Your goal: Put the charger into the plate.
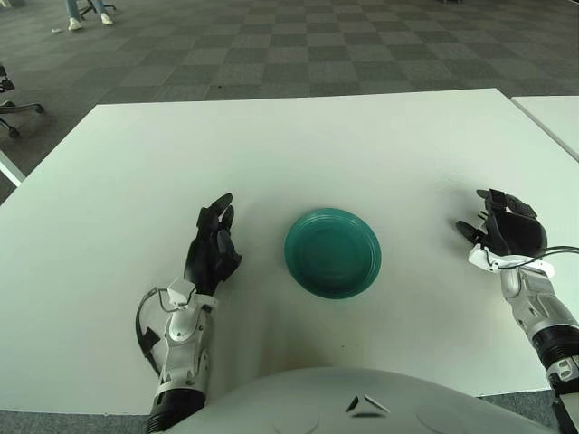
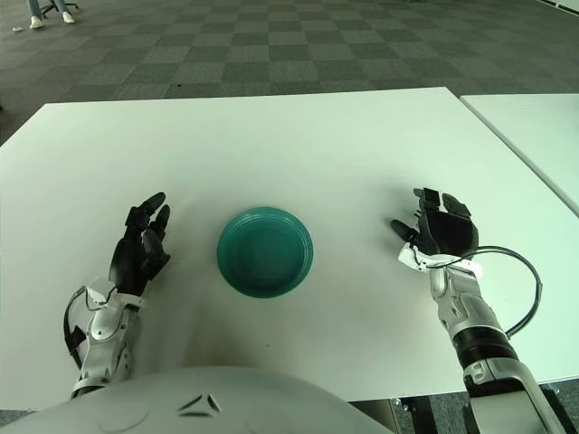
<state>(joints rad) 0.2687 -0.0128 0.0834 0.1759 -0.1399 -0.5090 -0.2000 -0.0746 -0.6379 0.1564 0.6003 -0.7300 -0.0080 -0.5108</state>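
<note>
1. The left hand (image 1: 213, 249) lay at lower left with its fingers loosely extended, holding nothing.
2. The right hand (image 2: 437, 233) sat at right, loosely curled around the charger.
3. The green plate (image 1: 332, 252) sat empty mid-worktop (image 1: 298, 145).
4. The charger's prongs showed; putting it into the plate seemed the next need.

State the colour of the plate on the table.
Teal green; the plate shows best in the left eye view.

Head-mounted stereo pair, downward over one table (image 1: 298, 145) (shared).
</note>
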